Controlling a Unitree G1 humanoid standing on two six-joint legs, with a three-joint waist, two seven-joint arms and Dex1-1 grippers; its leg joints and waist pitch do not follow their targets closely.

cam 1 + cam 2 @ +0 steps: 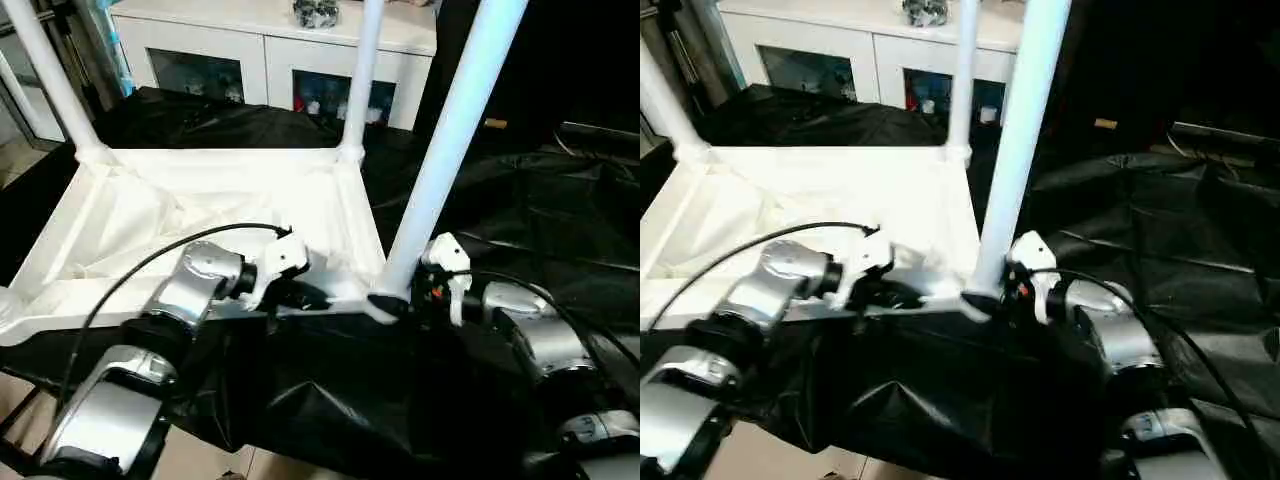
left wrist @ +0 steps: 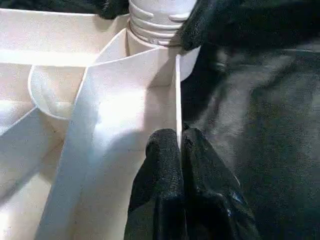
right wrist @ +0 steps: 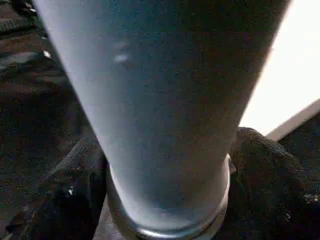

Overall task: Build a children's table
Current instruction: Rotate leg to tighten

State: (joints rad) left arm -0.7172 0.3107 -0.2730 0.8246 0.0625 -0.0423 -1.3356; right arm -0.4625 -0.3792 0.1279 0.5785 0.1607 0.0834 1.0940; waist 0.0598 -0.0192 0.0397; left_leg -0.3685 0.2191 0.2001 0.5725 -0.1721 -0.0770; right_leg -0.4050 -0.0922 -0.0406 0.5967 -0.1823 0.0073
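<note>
Black sheeting [image 1: 560, 220] covers the work surface under the upside-down children's table [image 1: 150, 215]. Reaching in level, the left gripper [image 2: 179, 145] pinches the table's rim wall, fingers pressed together. The right gripper [image 1: 400, 300] spreads around the near leg [image 1: 440, 150] at its socket.

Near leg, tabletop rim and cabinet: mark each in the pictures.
Near leg [image 1: 440, 150], left eye view, middle of the shaft.
Tabletop rim [image 2: 177, 95], left wrist view, thin upright edge.
Cabinet [image 1: 275, 55], left eye view, white front between the glass doors.
</note>
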